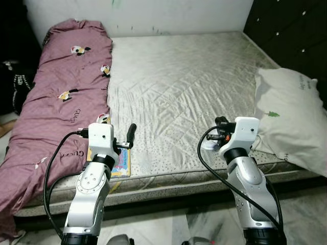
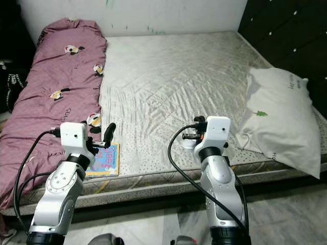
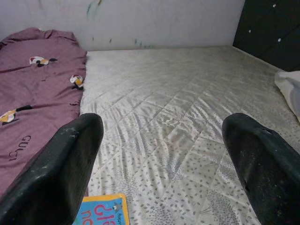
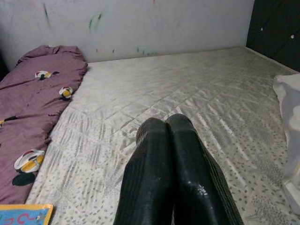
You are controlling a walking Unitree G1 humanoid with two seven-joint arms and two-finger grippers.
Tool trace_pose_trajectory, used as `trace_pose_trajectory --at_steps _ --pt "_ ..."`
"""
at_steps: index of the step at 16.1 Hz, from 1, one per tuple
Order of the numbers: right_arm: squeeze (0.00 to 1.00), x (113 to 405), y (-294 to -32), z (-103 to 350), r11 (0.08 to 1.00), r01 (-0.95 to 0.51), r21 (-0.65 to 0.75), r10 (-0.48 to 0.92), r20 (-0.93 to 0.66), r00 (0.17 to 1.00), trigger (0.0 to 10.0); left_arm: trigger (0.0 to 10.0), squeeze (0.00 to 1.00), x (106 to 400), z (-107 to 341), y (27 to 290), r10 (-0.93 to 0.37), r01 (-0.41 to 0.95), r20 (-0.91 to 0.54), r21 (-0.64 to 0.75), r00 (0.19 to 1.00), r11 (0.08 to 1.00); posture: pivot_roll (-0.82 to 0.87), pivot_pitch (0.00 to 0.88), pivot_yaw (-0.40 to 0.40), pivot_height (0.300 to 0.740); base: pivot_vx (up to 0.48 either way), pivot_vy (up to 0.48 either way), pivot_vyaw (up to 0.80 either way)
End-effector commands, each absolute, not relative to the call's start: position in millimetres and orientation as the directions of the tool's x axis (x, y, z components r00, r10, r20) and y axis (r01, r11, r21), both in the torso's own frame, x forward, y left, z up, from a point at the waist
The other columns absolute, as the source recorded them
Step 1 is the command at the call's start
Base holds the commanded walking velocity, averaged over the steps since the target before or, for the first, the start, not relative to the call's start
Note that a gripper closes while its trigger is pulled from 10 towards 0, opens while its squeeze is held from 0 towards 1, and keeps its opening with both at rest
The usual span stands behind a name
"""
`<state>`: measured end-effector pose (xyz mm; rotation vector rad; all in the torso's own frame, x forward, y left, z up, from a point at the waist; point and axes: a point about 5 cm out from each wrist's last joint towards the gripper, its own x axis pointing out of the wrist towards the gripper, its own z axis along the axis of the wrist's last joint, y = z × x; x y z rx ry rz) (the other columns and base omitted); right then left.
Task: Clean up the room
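A colourful children's book (image 1: pixel 122 164) lies flat at the front edge of the bare quilted mattress (image 1: pixel 189 76), beside a purple blanket (image 1: pixel 61 102) that runs along the bed's left side. My left gripper (image 1: pixel 127 139) hovers high above the book, and its fingers (image 3: pixel 61 173) are spread wide open with nothing between them. The book's corner (image 3: pixel 102 212) shows under them. My right gripper (image 4: pixel 166 127) is shut and empty, held high over the mattress front edge near a small white object (image 2: pixel 188 144). A white pillow (image 1: pixel 294 117) lies to its right.
A dark padded headboard (image 1: pixel 291 30) stands along the right side and a marked white wall (image 1: pixel 153 13) behind the bed. Dark clutter (image 1: pixel 13 87) sits left of the blanket. Marbled floor (image 1: pixel 306 214) runs below the bed's front edge.
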<state>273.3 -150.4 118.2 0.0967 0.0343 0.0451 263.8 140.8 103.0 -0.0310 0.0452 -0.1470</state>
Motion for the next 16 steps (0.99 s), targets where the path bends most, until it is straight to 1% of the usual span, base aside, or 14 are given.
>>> trace_pose_trajectory --at_steps 1,7,13,16 --pt "0.00 274.7 -150.5 120.7 0.994 -0.046 0.095 0.048 -0.026 0.998 10.0 10.0 0.00 263.8 109.0 141.8 -0.154 0.154 -0.014 -0.030 0.988 0.988 -0.01 0.000 -0.013 0.740 0.311 0.000 0.00" --pt "0.00 275.5 -150.7 120.8 0.995 -0.041 0.093 0.043 -0.025 0.999 10.0 10.0 0.00 264.2 109.3 141.4 -0.161 0.160 -0.014 -0.035 0.987 0.986 -0.01 0.000 -0.009 0.740 0.321 0.000 0.00" --pt "0.00 275.0 -151.3 120.4 0.995 -0.035 0.092 0.038 -0.027 0.999 10.0 10.0 0.00 264.8 107.8 142.3 -0.148 0.147 -0.026 -0.027 0.989 0.989 -0.01 0.000 -0.008 0.740 0.000 0.000 0.00" --pt "0.00 275.2 -150.7 119.5 0.995 -0.038 0.092 0.040 -0.029 0.999 10.0 10.0 0.00 265.6 105.9 142.6 -0.104 0.101 -0.044 -0.062 0.994 0.993 0.00 0.000 -0.010 0.740 0.000 0.000 0.00"
